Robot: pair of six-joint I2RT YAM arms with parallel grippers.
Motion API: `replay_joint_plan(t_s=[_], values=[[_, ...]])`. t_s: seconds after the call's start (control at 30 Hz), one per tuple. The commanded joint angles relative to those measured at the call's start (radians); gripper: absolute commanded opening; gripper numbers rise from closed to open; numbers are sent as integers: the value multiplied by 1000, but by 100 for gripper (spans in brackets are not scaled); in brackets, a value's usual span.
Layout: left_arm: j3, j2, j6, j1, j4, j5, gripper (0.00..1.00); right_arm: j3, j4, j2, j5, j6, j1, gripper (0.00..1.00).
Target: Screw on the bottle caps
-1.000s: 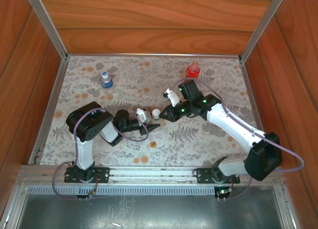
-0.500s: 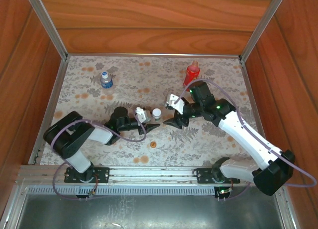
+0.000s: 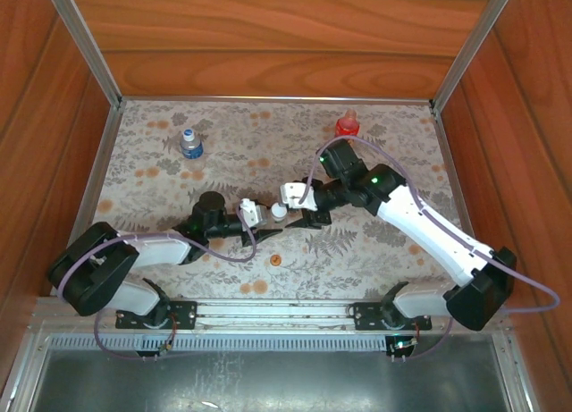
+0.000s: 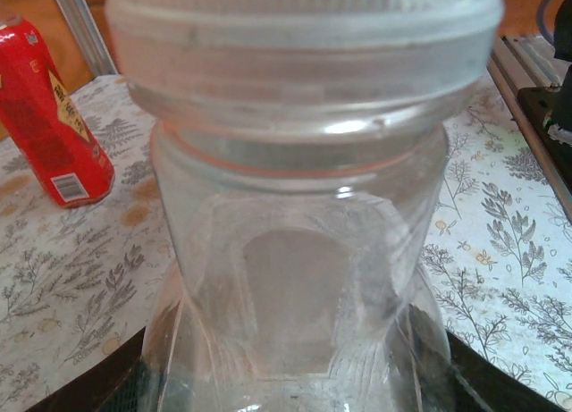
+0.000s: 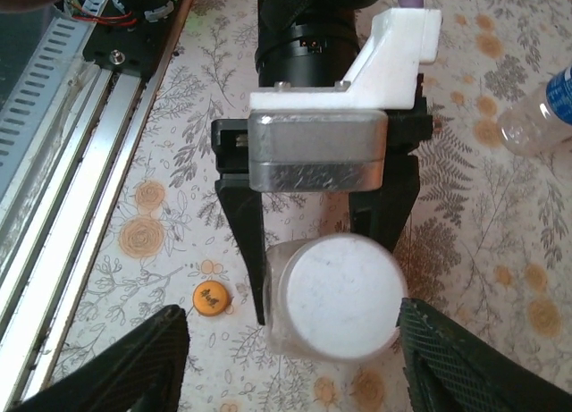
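My left gripper (image 3: 267, 222) is shut on the slim clear bottle (image 4: 304, 278), holding it upright near the table's middle. The bottle's body looms close in the left wrist view, with black fingers (image 4: 98, 390) at the lower corners. A white cap (image 5: 344, 296) sits on its neck. My right gripper (image 5: 290, 323) hangs open over that cap, one finger well clear of it and the other close to its edge. The orange cap (image 5: 212, 298) lies loose on the cloth in front of the bottle. The red bottle (image 3: 347, 126) stands at the back right. The short blue-labelled bottle (image 3: 189, 144) stands at the back left.
A flowered cloth (image 3: 384, 251) covers the table. Wooden walls close in the sides and back, and an aluminium rail (image 3: 277, 312) runs along the near edge. Both arms meet over the centre, and the cloth around the orange cap is bare.
The right gripper opened, drew back a little, then came in over the white cap. The left arm's elbow swung down and to the left while its gripper kept the bottle in place.
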Motion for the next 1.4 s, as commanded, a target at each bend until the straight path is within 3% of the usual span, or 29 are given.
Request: replay_joint_plan(t_s=[0.0, 0.33, 0.63, 0.97, 1.07, 1.13, 1.23, 1.37], values=[[-14, -32, 31, -8, -49, 27, 51, 40, -26, 30, -13, -39, 16, 60], [-23, -85, 43, -7, -88, 21, 51, 86, -43, 89, 7, -32, 32, 47], [-20, -102, 42, -8, -108, 23, 51, 92, -37, 107, 3, -28, 33, 49], [-15, -115, 41, -8, -117, 2, 51, 85, -38, 103, 20, 6, 33, 37], [-8, -140, 34, -9, -117, -72, 51, 56, 28, 83, 64, 106, 33, 36], [-2, -155, 43, -7, -117, -126, 51, 24, 91, 62, 87, 176, 33, 29], [25, -162, 44, -8, -117, -195, 51, -35, 243, 30, 160, 443, 33, 22], [71, -153, 29, -8, -117, -263, 51, -85, 328, 4, 302, 657, 35, 14]])
